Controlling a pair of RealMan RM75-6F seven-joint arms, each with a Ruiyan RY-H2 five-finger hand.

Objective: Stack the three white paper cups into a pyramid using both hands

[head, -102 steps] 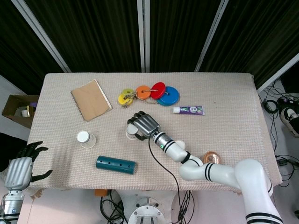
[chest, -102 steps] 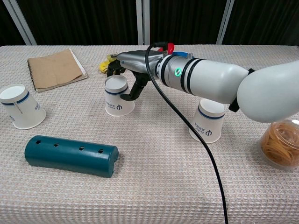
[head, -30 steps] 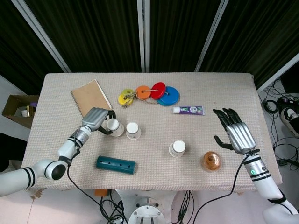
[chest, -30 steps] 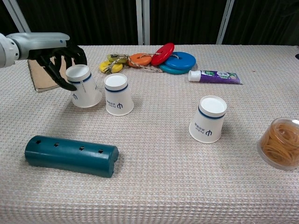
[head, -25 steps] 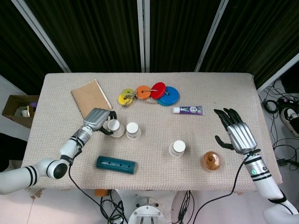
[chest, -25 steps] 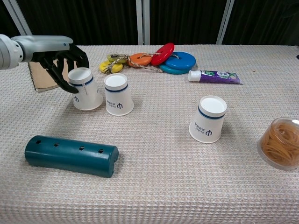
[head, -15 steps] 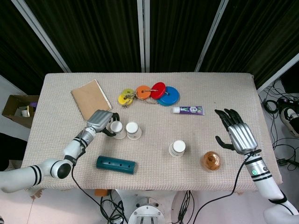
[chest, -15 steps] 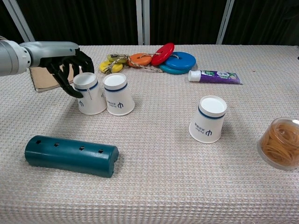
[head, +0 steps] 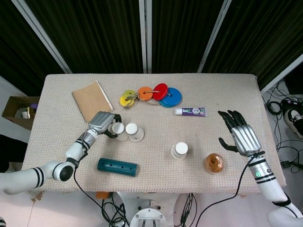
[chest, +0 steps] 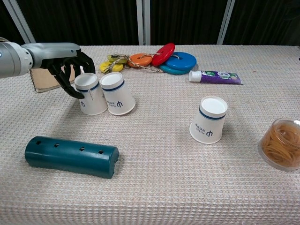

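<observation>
Three white paper cups with blue bands stand upside down on the cloth. My left hand [head: 102, 122] [chest: 70, 61] grips the left cup [chest: 91, 94] [head: 117, 129] from its left side. That cup presses against the middle cup [chest: 117, 94] [head: 133, 132], which leans to the left. The third cup [chest: 209, 120] [head: 180, 150] stands alone further right. My right hand [head: 239, 135] hovers open with fingers spread near the table's right edge; it is outside the chest view.
A teal cylinder [chest: 70, 156] lies in front of the two cups. A brown notebook [head: 92, 100] and coloured discs [head: 154, 94] lie behind them. A toothpaste tube [chest: 215, 76] lies at the back right, and a jar of rubber bands [chest: 281, 150] stands by the right hand.
My left hand slid its cup rightward until it met the middle cup, which has tipped to the left. The right hand, earlier on the middle cup, has withdrawn to the right edge.
</observation>
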